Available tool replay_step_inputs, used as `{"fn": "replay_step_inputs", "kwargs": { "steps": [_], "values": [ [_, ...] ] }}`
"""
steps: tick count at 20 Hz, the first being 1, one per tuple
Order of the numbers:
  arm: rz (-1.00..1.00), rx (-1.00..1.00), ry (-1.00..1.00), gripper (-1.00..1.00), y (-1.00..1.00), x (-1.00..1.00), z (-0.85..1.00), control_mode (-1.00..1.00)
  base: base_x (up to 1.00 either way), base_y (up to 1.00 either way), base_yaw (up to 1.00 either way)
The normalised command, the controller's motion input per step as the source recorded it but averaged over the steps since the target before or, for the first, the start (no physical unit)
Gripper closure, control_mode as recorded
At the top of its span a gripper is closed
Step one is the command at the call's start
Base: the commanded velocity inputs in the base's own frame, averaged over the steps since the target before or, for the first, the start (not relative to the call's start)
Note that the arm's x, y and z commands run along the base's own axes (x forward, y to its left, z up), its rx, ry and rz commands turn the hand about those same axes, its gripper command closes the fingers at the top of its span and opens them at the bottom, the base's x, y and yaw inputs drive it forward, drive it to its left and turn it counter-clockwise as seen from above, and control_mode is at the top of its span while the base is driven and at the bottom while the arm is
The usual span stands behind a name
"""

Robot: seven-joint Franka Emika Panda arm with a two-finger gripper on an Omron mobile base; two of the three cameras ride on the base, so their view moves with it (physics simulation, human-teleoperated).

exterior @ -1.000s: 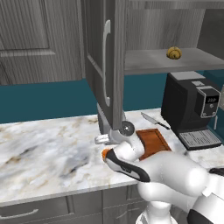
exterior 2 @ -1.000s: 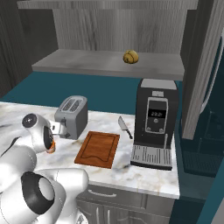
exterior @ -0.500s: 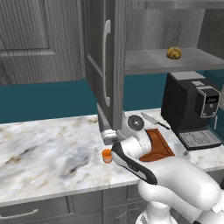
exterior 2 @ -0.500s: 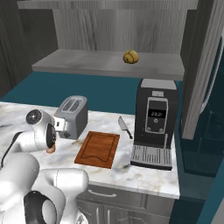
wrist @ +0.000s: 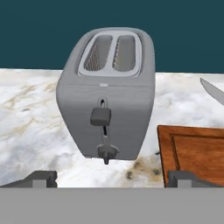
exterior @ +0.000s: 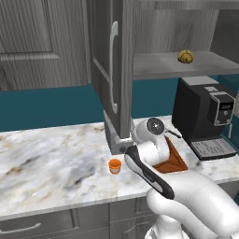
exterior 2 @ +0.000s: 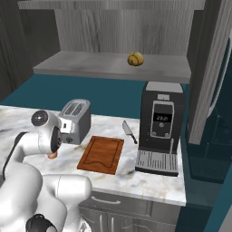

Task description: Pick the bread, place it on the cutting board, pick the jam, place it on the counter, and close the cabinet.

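Now the gripper (wrist: 112, 179) is spread wide and empty, facing the toaster (wrist: 107, 94). Jam (exterior: 115, 165) stands on the counter (exterior: 51, 158); bread (exterior 2: 135, 58) sits on the cabinet (exterior: 116, 70) shelf, board (exterior 2: 101, 154) bare.

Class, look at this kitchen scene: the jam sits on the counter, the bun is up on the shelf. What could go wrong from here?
1. The bun on the cabinet shelf is round and may roll when grasped.
2. The jam jar stands close beside the arm, which may knock it over.
3. The open claw faces the toaster and could bump it.
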Motion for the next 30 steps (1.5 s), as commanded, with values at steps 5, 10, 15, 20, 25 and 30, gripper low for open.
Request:
{"fn": "replay_step_inputs", "kwargs": {
  "steps": [5,10,15,20,25,30],
  "values": [
    [0.0,0.0,0.0,-1.0,-0.26,-0.02,0.22,-1.0,0.0,0.0,0.0],
    [0.0,0.0,0.0,-1.0,-0.29,-0.05,0.25,-1.0,0.0,0.0,0.0],
    [0.0,0.0,0.0,-1.0,-0.28,-0.09,0.31,-1.0,0.0,0.0,0.0],
    [0.0,0.0,0.0,-1.0,-0.23,-0.12,0.35,-1.0,0.0,0.0,0.0],
    [0.0,0.0,0.0,-1.0,-0.3,-0.18,0.38,-1.0,0.0,0.0,0.0],
    [0.0,0.0,0.0,-1.0,-0.27,-0.16,0.37,-1.0,0.0,0.0,0.0]
  ]
}}
